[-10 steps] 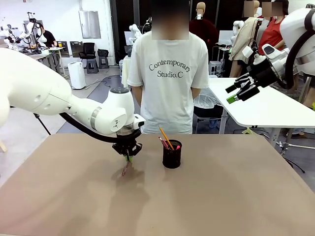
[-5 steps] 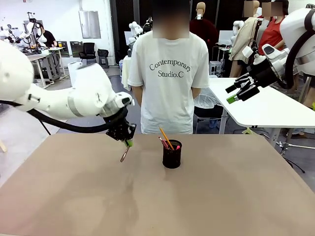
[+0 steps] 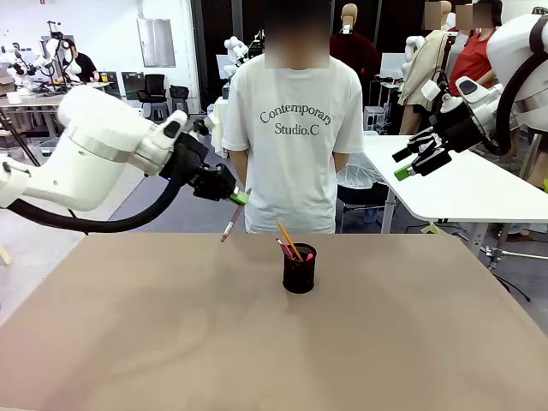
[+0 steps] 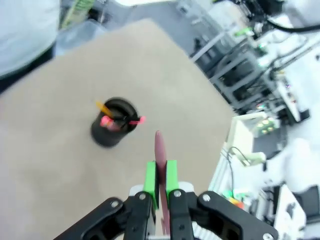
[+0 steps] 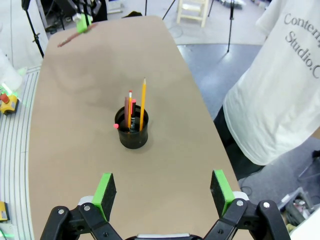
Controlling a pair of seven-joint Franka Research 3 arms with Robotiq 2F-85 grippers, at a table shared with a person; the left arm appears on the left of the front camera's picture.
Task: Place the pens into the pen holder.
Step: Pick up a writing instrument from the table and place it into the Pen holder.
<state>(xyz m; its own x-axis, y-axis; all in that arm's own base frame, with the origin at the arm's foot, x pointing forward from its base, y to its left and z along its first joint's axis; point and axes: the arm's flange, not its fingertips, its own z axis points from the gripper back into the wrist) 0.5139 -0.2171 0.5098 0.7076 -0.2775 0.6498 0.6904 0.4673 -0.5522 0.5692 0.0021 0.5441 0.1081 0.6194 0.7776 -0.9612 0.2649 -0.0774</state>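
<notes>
My left gripper hangs high above the table's far left, shut on the reddish-brown pen, which slants down from its green pads. In the left wrist view that pen sticks out between the pads, with the black mesh pen holder left of its tip. The holder stands mid-table at the far side, with the yellow-orange pen and the black pen with red ends in it. My right gripper is open, high at the right, away from the table. The right wrist view shows the holder and the left gripper far off.
A person in a white T-shirt stands at the table's far edge, right behind the holder. The brown table spreads wide in front of the holder. A white side table sits behind at the right.
My left gripper has risen from the tabletop with the reddish-brown pen and swung up and slightly right. The right arm has stayed still.
</notes>
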